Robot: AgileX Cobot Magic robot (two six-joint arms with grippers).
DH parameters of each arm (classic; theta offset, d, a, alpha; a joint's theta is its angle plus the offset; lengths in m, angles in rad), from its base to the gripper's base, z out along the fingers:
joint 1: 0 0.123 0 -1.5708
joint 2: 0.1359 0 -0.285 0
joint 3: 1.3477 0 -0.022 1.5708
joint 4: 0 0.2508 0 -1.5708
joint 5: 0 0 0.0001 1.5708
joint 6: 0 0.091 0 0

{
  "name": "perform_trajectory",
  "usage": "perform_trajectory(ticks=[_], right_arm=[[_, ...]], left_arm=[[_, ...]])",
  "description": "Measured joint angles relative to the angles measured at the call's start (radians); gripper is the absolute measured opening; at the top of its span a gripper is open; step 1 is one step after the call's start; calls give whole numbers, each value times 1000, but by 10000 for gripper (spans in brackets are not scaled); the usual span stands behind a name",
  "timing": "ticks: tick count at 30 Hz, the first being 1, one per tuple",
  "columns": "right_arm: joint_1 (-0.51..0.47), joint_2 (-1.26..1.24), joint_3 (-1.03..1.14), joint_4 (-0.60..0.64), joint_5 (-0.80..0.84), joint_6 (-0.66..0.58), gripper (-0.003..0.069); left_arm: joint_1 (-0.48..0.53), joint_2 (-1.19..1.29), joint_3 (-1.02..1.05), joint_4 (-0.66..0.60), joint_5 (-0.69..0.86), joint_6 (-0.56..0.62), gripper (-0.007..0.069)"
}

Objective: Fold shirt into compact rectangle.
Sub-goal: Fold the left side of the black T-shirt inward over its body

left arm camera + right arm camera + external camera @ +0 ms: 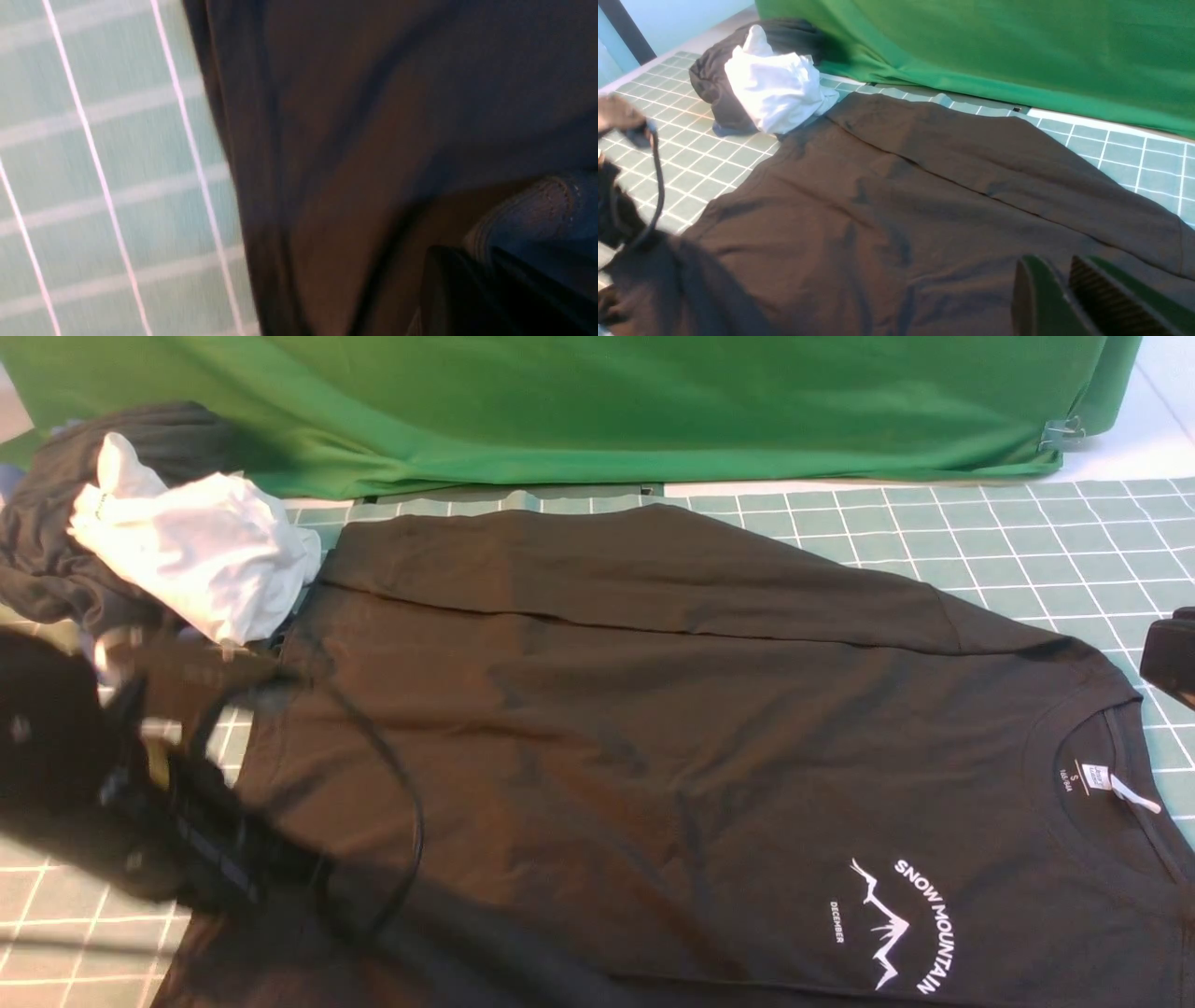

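The black shirt [653, 728] lies spread flat on the green grid mat [1027, 541], collar and white neck label to the right, the white "SNOW MOUNTAIN" print near the front right. One sleeve is folded across its far edge. My left gripper [219, 882] is blurred at the shirt's near-left hem corner. In the left wrist view the left gripper [467, 255] is shut on the near sleeve's stitched cuff [537, 200], which is lifted over the shirt. My right gripper [1051, 262] hovers over the shirt's collar end, its jaws a narrow gap apart with nothing between them.
A white garment [196, 551] lies on a dark grey clothes bundle [56, 523] at the far left, touching the shirt's far-left corner. A green cloth backdrop [597, 401] hangs along the back, with a metal clip [1062, 432] at its right end.
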Motion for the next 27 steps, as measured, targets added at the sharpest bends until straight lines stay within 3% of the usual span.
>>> perform_trajectory(ticks=[13,27], right_arm=[[0,0,0,0,-10,0,93],[0,0,0,1,8,37,104]], left_arm=[[145,233,-342,43,-27,-10,4],[158,468,-372,100,-97,8,27]])
